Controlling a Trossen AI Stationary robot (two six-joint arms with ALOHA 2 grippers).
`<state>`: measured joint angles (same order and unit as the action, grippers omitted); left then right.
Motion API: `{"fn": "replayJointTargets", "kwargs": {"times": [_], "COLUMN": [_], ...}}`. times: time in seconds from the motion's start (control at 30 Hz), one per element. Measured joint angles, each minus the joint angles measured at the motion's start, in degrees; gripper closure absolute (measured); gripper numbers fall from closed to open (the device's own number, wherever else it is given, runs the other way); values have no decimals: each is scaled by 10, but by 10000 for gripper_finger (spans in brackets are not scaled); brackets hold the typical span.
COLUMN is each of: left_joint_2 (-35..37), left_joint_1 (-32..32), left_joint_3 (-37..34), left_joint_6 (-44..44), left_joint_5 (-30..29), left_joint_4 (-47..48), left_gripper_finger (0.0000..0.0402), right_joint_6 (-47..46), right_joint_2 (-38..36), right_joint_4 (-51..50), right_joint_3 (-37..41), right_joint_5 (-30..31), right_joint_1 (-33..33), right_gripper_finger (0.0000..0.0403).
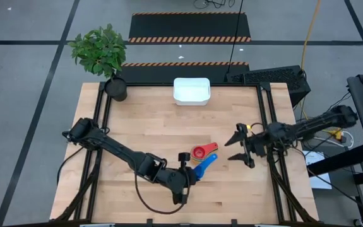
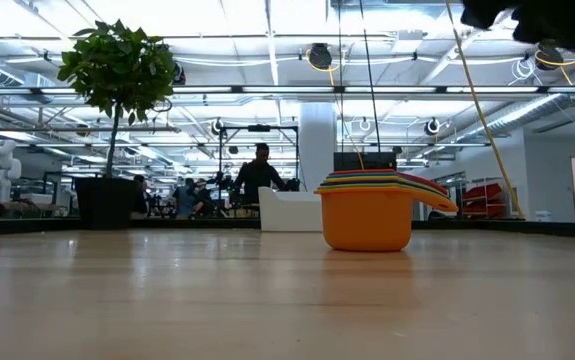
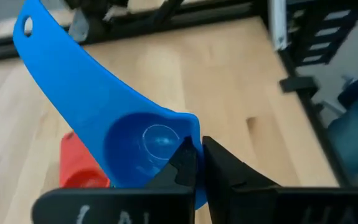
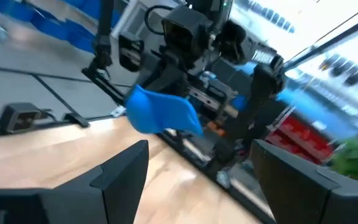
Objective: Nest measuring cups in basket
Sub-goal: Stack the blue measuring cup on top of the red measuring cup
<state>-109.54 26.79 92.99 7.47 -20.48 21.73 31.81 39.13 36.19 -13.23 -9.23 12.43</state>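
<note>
Blue cup fills the left wrist view, rim pinched by the left gripper, fingers pressed nearly together on its edge. Risk: thin rim grip, long handle sticking out, so cup could swivel or slip on the way to basket at frame top centre. Stack of remaining cups sits mid-table. Left arm stretched low from left edge, wrist lower centre. Right gripper is moving at centre-right, fingers spread, empty.

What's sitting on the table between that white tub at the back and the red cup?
Nothing: in the high view the wood between the basket and the red cup is bare.
</note>
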Motion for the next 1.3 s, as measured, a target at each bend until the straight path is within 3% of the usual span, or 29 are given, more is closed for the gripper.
{"fn": "replayJointTargets", "kwargs": {"times": [0.13,0.3,0.67,0.83,1.13,1.3], "left_joint_2": [-3,-18,-19,-19,-19,-19], "left_joint_1": [0,-6,-23,-24,-20,-19], "left_joint_3": [0,0,0,0,0,0], "left_joint_6": [-39,-95,-91,-89,-90,-88], "left_joint_5": [45,92,100,102,102,101], "left_joint_4": [-48,-89,-86,-86,-81,-81], "left_gripper_finger": [385,391,390,388,393,376], "right_joint_6": [58,66,63,63,68,70], "right_joint_2": [10,44,156,188,193,193], "right_joint_4": [20,35,-34,-35,-22,-22], "right_joint_3": [-4,-37,-119,-133,-134,-134], "right_joint_5": [98,157,274,293,302,302], "right_joint_1": [71,137,214,217,218,218], "right_gripper_finger": [129,129,129,150,236,276]}}
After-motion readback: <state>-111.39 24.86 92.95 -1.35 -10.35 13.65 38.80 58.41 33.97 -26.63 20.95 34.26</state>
